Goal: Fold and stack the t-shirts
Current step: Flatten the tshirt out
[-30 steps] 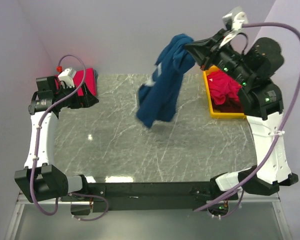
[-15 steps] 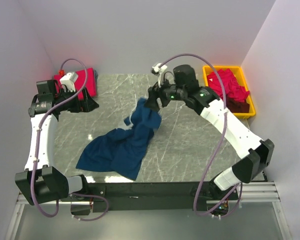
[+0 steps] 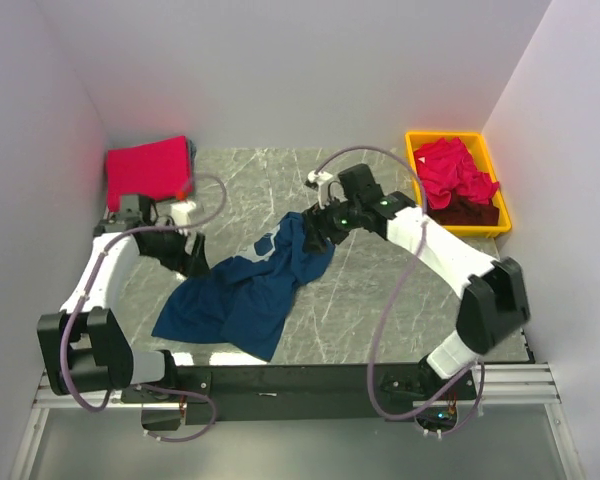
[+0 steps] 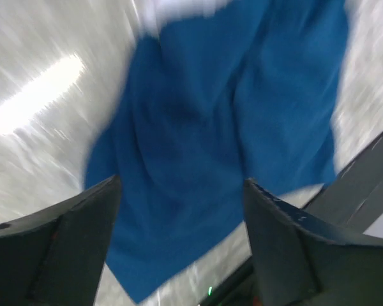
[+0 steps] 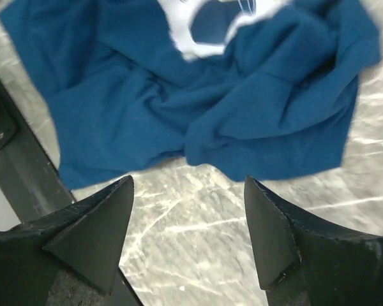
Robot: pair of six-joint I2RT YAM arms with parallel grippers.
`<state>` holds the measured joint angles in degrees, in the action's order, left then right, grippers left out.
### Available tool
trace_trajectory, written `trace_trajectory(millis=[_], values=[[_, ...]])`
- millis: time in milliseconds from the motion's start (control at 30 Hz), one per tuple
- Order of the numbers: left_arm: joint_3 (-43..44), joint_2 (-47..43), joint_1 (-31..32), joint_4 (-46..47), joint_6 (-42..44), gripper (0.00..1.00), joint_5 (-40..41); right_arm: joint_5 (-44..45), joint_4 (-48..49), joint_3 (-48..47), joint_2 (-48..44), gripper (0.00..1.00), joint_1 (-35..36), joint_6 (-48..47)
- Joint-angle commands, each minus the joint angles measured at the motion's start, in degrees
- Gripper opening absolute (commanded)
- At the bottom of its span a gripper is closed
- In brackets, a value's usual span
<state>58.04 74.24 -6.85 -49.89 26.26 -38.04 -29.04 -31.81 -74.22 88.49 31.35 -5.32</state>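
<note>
Yellow bin (image 3: 468,230) at 2 o'clock is holding bunched red-pink shirts (image 3: 455,172) and a maroon one (image 3: 477,212). Navy shirt (image 3: 245,295) is lying crumpled at desk (image 3: 380,300) centre; a folded red shirt (image 3: 145,168) is sitting at 10 o'clock. Left pincer (image 3: 196,265) and right pincer (image 3: 312,238) are hovering over the navy shirt's opposite ends, both wide and empty.

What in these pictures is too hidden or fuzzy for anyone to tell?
Top view: how many shirts lie in the yellow bin; they are heaped over one another.
Left wrist view: the blue shirt's folds; motion blur smears them.
Right wrist view: any lettering in its white printed design; too small, cut by the top edge.
</note>
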Motion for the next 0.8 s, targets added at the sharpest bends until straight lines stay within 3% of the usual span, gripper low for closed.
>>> trace_trajectory(millis=[0,233,433,500,600,767], values=[[-4.24,0.12,3.32,-3.81,9.06,0.80,8.75,2.05,4.19,0.99,6.59,0.76,-0.06,4.95],[-12.50,-1.21,11.77,5.83,4.68,0.80,22.46,7.76,7.29,-2.68,17.85,0.75,-0.07,7.70],[-12.52,5.04,12.39,9.81,2.22,0.70,24.95,11.72,7.12,-5.15,22.95,0.75,-0.50,7.87],[-10.07,3.91,12.39,8.33,2.65,0.65,21.98,10.15,7.38,-4.54,22.61,0.74,-1.99,8.57],[-5.85,-2.13,13.44,6.82,2.75,0.68,11.96,3.15,7.55,-2.43,19.46,0.74,-5.85,10.59],[-0.57,-3.75,27.38,14.02,-3.05,0.77,17.63,-4.70,8.43,3.10,11.98,0.74,-13.59,13.40]])
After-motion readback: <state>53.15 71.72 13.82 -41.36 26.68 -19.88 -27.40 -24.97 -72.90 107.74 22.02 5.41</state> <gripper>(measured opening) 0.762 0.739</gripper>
